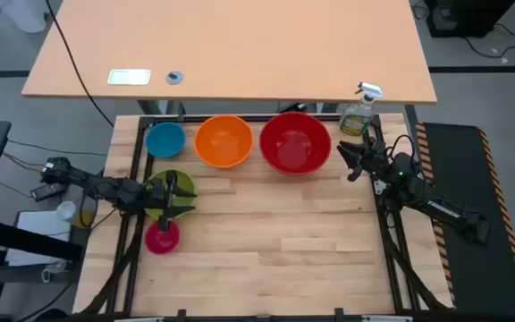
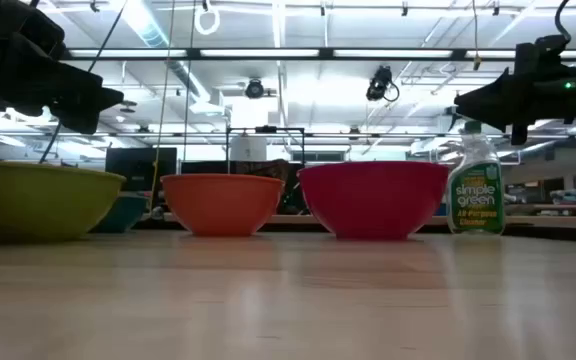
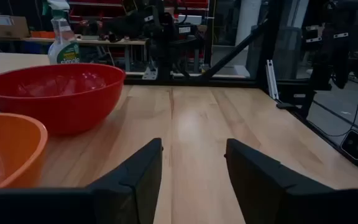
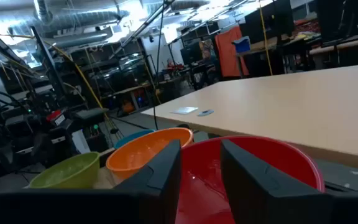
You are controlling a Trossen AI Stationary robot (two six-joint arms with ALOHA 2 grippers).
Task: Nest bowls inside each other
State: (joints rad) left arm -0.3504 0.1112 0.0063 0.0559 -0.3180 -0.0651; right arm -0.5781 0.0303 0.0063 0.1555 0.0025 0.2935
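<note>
Along the table's far edge stand a blue bowl, an orange bowl and a large red bowl, each upright on its base. A yellow-green bowl sits at the left, with a small magenta bowl just nearer the front. My left gripper hovers open above the yellow-green bowl, clear of it, fingers pointing toward the table's right. My right gripper stands open beside the red bowl's right side, raised off the table, with nothing between its fingers.
A clear spray bottle with a green label stands at the far right corner, close to my right gripper. A large tan desk lies beyond the far edge. Bare wood fills the table's middle and near half.
</note>
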